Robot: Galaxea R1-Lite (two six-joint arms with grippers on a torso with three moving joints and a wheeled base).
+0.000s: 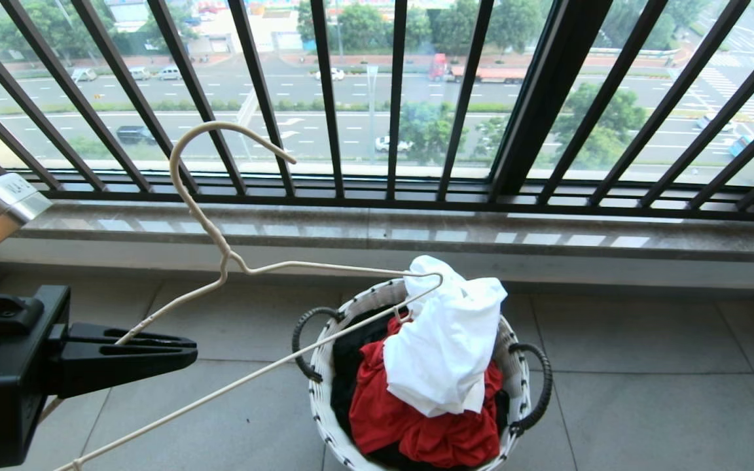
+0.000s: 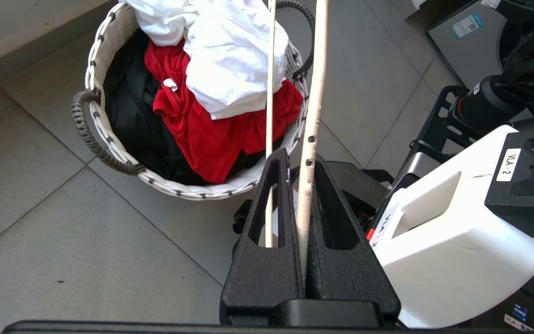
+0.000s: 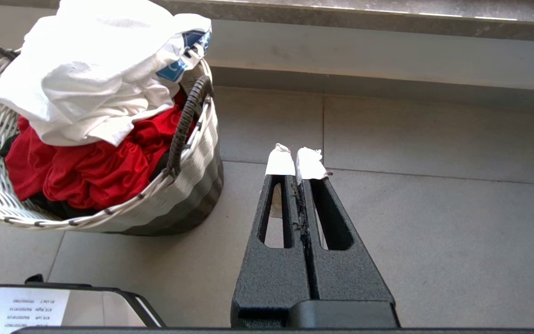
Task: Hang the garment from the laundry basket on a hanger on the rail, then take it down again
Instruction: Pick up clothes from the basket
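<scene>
The garment [image 1: 446, 347] is a crumpled white T-shirt lying on top of the pile in the laundry basket [image 1: 322, 418] on the tiled floor. A bit of its blue logo shows in the right wrist view, on the garment [image 3: 95, 74]. My left gripper [image 1: 190, 350] is low at the left, shut on one shoulder wire of the cream hanger [image 1: 207, 226]. The hanger's hook points up and its far end reaches over the basket beside the T-shirt. In the left wrist view the hanger [image 2: 315, 93] runs out between the shut left gripper [image 2: 300, 160]. My right gripper [image 3: 297, 162] is shut and empty beside the laundry basket [image 3: 193, 185]. The rail is out of view.
A red garment [image 1: 416, 418] and a black shirt [image 1: 351, 353] lie under the T-shirt. Behind the basket a stone sill [image 1: 377, 229] runs below black window bars [image 1: 390, 98]. My own white body and base [image 2: 457, 222] stand close behind the left gripper.
</scene>
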